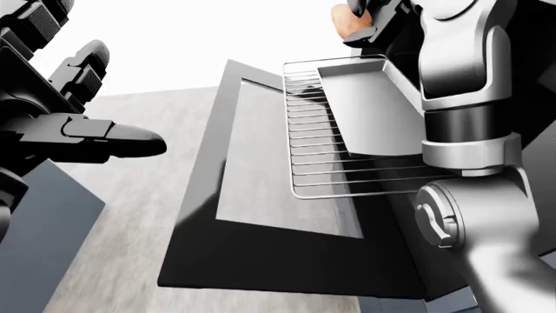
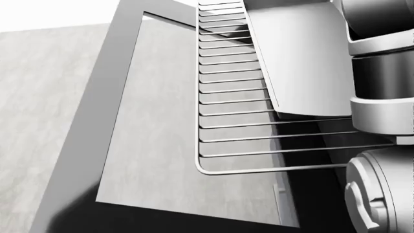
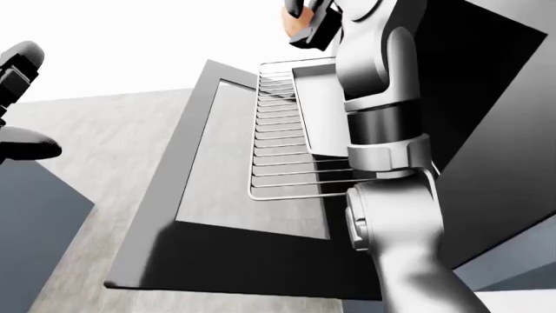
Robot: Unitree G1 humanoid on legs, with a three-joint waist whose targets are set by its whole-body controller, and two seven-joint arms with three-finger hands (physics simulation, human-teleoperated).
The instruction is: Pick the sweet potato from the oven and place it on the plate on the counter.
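The right hand (image 1: 369,23), dark and blocky, closes its fingers around the orange sweet potato (image 1: 350,23) at the far end of the oven, near the top of the left-eye view. The rounded, matte tuber shows only partly between the black fingers, held above the far edge of a smooth grey metal tray (image 1: 373,107). That shallow rectangular tray sits on a thin chrome wire rack (image 1: 313,156), pulled out over the open oven door (image 1: 234,195), a dark frame around a pale glass pane. The right arm (image 3: 382,130), glossy silver with a black band, reaches in from the right. At the left, the left hand (image 1: 78,130) hovers with its stubby black fingers spread, holding nothing, above a grey speckled floor (image 1: 130,215).
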